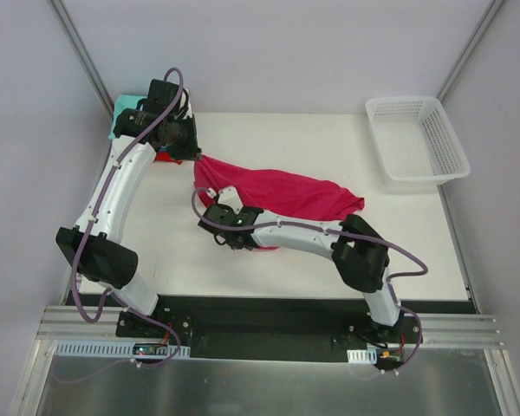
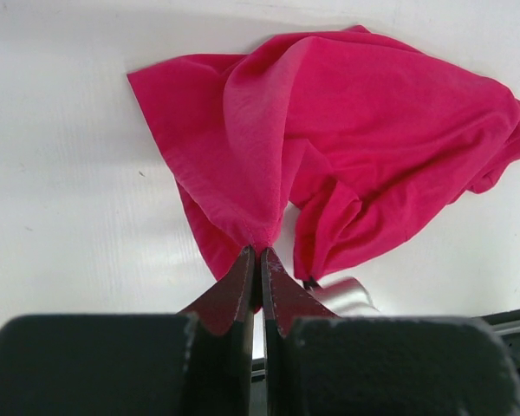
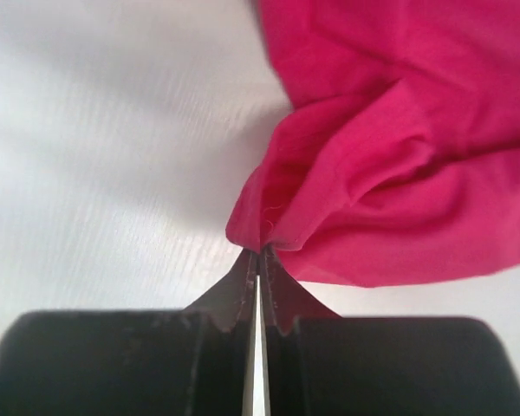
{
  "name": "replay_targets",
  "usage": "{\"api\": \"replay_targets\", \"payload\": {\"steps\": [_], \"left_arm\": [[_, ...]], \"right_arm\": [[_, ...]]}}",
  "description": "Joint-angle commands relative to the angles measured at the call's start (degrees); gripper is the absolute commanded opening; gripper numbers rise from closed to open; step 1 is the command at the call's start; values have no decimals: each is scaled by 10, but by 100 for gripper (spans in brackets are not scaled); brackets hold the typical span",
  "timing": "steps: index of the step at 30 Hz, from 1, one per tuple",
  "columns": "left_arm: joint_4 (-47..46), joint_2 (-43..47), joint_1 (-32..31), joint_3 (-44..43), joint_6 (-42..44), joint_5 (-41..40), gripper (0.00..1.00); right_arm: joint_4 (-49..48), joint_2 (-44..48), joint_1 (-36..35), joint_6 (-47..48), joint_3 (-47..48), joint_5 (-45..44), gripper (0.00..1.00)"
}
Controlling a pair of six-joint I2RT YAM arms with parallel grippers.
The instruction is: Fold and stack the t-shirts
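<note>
Two pairs of fingers were pressed together on one magenta-pink t-shirt (image 1: 286,195). At the shirt's near left edge, the right fingers (image 3: 243,286) pinched a small fold of its cloth, tips closed tight. The shirt lay crumpled in a long band across the middle of the white table (image 1: 286,139). At the shirt's far left corner, the left fingers (image 2: 234,295) gripped a peak of fabric that fanned out from their tips. Beyond that corner a teal cloth (image 1: 118,121) showed behind the left arm. Well apart from the shirt's right end, farther back, sat a white mesh basket (image 1: 420,178).
</note>
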State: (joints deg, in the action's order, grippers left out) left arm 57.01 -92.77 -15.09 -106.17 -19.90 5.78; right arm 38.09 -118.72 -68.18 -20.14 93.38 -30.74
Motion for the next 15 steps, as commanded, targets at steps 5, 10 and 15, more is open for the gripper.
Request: {"api": "replay_targets", "payload": {"steps": [5,10,15], "left_arm": [[-16,36,-9,25,5,6,0],[-19,48,-9,34,7,-1,0],[-18,58,-9,32,7,0,0]], "right_arm": [[88,160,11,73,62,-78,1],[129,248,66,142,79,-121,1],[146,337,189,186,49,-114,1]]}}
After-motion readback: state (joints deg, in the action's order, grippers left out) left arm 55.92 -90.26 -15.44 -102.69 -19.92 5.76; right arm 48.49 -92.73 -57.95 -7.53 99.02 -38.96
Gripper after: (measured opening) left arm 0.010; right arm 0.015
